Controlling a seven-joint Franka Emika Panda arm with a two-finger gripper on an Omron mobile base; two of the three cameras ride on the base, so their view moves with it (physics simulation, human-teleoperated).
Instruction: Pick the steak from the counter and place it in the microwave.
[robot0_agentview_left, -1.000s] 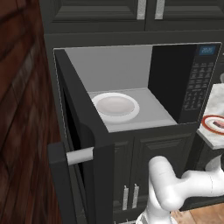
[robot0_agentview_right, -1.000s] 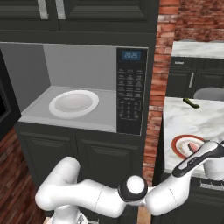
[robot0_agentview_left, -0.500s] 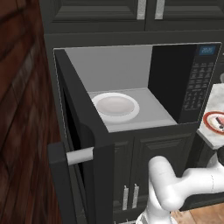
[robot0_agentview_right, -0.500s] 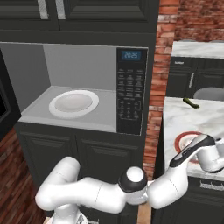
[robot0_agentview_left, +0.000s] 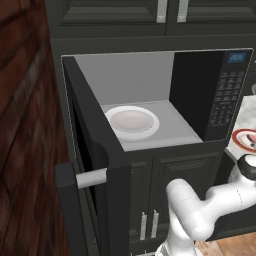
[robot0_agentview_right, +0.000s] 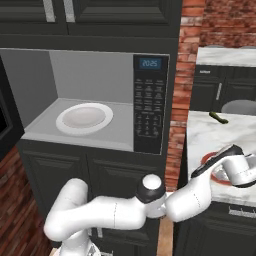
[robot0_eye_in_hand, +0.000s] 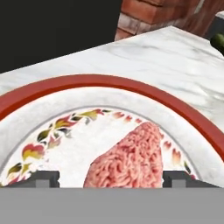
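**Hand view: fingers astride the steak, grip not yet made**

Hand view, nearest first: two dark fingertips (robot0_eye_in_hand: 43, 178) low at the edges w/ the steak (robot0_eye_in_hand: 127, 158) between them; gripper (robot0_eye_in_hand: 109, 179) spread wide, nothing held yet. Steak lies on a red-rimmed plate (robot0_eye_in_hand: 65, 83) w/ a leaf pattern, plate on the marbled counter (robot0_eye_in_hand: 144, 52); dark green thing (robot0_eye_in_hand: 218, 41) at far corner, prob. a vegetable, too cropped to tell.

To do this well, I'd judge: keep meat centred btwn fingers; go low enough to catch its sides, not skim the top; close gently, it looks soft and lumpy; lift straight up so the plate isn't dragged.

Right base view adds what the close-up lacks: arm stretched over to the plate, hand tilted down onto it, counter just beside the brick pillar (robot0_agentview_right: 180, 100); microwave (robot0_agentview_right: 150, 100) well apart to the left, white dish (robot0_agentview_right: 84, 118) inside.

Left base view adds the microwave door (robot0_agentview_left: 95, 165) swung fully open, dark handle (robot0_agentview_left: 91, 178) facing out; entry looks unobstructed.
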